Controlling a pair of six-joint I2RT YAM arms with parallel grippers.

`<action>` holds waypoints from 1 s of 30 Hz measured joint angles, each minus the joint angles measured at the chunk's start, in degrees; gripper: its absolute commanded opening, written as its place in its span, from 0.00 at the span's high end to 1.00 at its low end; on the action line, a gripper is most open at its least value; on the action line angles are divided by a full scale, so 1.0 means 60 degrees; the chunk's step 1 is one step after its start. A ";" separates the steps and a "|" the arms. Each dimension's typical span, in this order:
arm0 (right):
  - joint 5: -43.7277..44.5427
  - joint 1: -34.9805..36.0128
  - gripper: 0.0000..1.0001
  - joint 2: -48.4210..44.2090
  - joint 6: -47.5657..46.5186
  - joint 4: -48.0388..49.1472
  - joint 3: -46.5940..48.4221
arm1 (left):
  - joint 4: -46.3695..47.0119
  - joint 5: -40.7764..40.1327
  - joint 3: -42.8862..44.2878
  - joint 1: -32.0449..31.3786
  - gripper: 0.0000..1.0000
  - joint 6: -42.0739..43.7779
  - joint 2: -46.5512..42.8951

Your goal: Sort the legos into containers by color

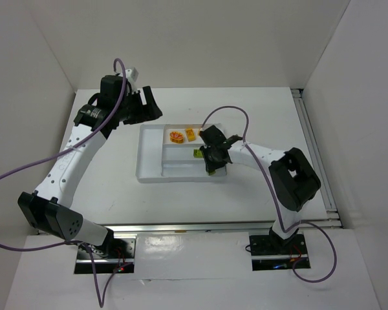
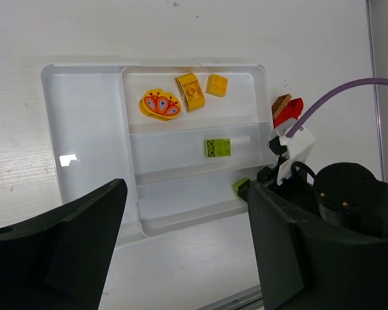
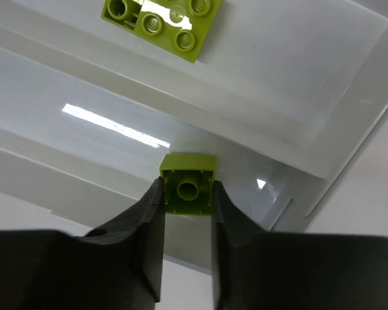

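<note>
The white tray (image 1: 150, 158) lies mid-table and also shows in the left wrist view (image 2: 90, 123). Its far long section holds a round orange-red piece (image 2: 160, 104) and two yellow bricks (image 2: 190, 92). The middle section holds a lime green brick (image 2: 218, 148), also seen in the right wrist view (image 3: 160, 22). My right gripper (image 3: 186, 194) is shut on a second lime green brick (image 3: 188, 183), held over the right end of the near long section. My left gripper (image 2: 186, 187) is open and empty, high behind the tray's left end (image 1: 145, 106).
A red brick (image 2: 291, 111) and an orange-brown brick (image 2: 280, 103) lie on the table just outside the tray's right end. White walls enclose the table on three sides. The right arm's purple cable (image 1: 226, 111) loops over the tray's right side.
</note>
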 measured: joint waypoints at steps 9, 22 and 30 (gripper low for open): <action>0.0761 0.0204 0.79 -0.0503 -0.0018 -0.0645 0.0790 | 0.0000 0.0146 -0.0168 0.0000 0.14 0.0007 0.0000; 0.1552 -0.0255 0.39 0.0801 0.0058 -0.0561 0.2794 | 0.0000 0.0204 -0.0288 0.0000 0.14 0.0022 -0.0244; 0.2106 -0.0346 0.37 0.0845 0.0248 -0.0714 0.2860 | -0.0004 0.0211 -0.0288 0.0000 0.15 0.0226 -0.0404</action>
